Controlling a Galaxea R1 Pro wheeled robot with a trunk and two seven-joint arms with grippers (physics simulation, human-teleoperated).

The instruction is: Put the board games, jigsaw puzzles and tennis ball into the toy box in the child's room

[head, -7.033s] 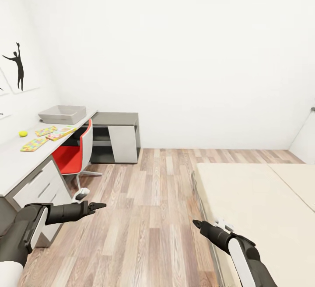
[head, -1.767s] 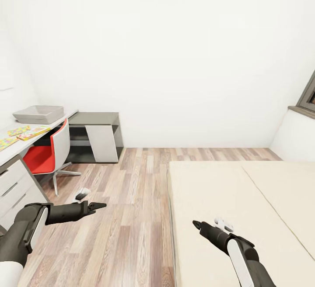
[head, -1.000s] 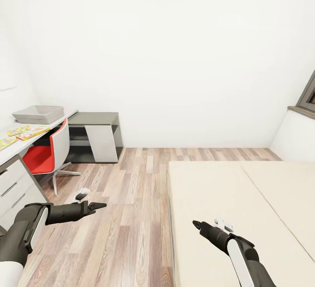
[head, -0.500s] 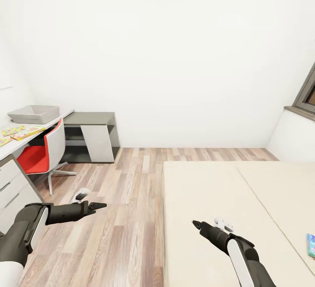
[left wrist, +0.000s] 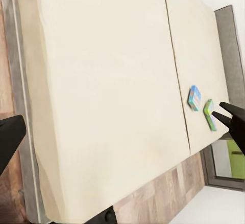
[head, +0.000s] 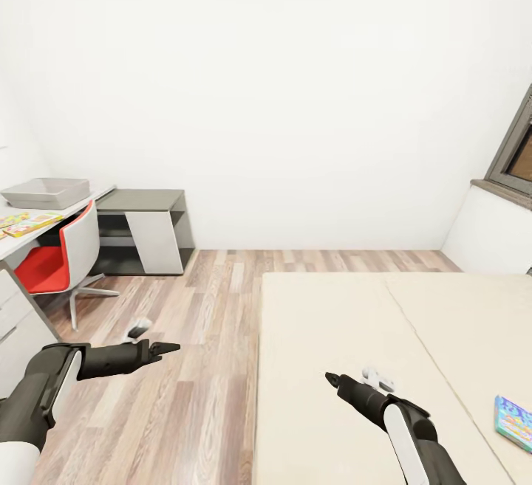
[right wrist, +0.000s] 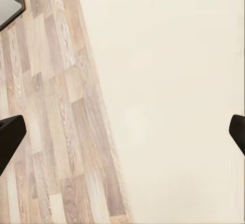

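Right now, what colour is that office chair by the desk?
Red seat with a white back shell, clearest in the head view: chair.

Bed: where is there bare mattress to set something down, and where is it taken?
The bed is bare across its near section, from the floor-side edge to the centre seam. On the far section, a blue board game and a green-edged board game lie close together beside the seam; the rest is free.

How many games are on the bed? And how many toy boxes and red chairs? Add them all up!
Board games on the bed: 2, a blue one and a green-edged one
Toy box: 1
Red chair: 1
Total: 4
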